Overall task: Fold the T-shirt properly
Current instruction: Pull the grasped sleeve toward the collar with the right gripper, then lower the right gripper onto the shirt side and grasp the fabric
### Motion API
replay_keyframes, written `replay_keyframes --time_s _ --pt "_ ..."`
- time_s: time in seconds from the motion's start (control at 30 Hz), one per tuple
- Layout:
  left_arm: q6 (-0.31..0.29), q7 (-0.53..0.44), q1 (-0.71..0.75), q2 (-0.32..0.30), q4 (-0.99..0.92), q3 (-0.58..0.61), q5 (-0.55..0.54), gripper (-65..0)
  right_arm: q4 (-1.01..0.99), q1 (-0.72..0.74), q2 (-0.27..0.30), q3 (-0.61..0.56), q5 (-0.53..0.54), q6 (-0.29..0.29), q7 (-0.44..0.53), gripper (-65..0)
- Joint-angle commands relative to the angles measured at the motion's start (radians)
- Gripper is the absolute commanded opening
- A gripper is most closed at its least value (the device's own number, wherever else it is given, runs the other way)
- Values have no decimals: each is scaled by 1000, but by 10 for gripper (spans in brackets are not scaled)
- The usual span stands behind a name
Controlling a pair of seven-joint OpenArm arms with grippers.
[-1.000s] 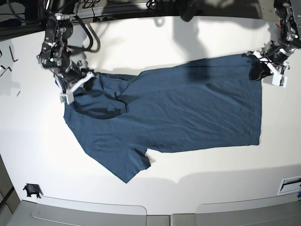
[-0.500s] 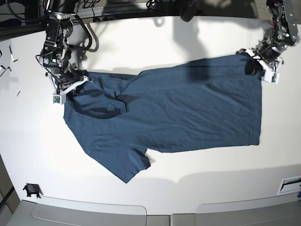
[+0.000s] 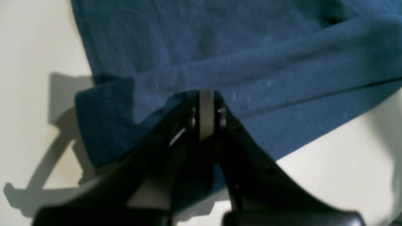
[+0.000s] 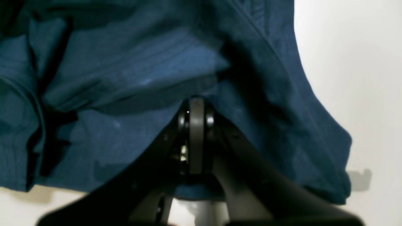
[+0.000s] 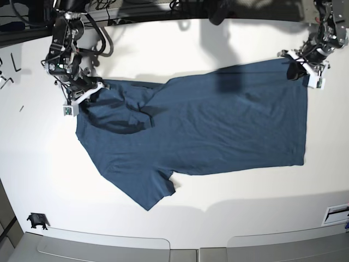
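The dark navy T-shirt [image 5: 207, 125] lies spread on the white table [image 5: 180, 43], neck end to the left, hem to the right, one sleeve pointing toward the front edge. My left gripper [image 5: 299, 70] is at the far right corner of the hem, shut on the cloth; in the left wrist view its jaws [image 3: 205, 94] pinch a fold of the T-shirt [image 3: 251, 56]. My right gripper [image 5: 84, 94] is at the far left shoulder, shut on the fabric; in the right wrist view it [image 4: 196, 102] bites into the bunched T-shirt [image 4: 125, 72].
Small metal keys [image 5: 6, 68] lie at the left edge. A black clip [image 5: 37, 220] sits at the front left, a white label [image 5: 335, 214] at the front right. Grey trays [image 5: 103, 246] line the front edge; cables [image 5: 103, 38] hang behind.
Both grippers have moved toward the far side of the table with the cloth held, drawing the shirt's far edge straighter and slightly further back.
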Motion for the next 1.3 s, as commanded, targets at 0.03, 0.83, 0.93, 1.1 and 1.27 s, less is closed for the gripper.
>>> replay_keyframes --time_s 0.03,0.83,0.93,1.1,1.27 --pt "29 82 38 -25 -5 -8 63 -650 7 -30 10 1 -8 2 -32 -650" --pt "32 90 220 -29 -5 -152 26 -650 299 -416 10 1 185 53 -134 -650" --pt "32 90 248 -29 -5 -152 17 -650 299 -442 10 1 153 53 -132 -650" --pt "32 90 282 -29 -5 -152 14 -650 299 -452 10 1 132 52 -129 -650" --pt "32 112 297 -29 -5 -153 14 -650 299 -452 11 1 132 52 -137 -650"
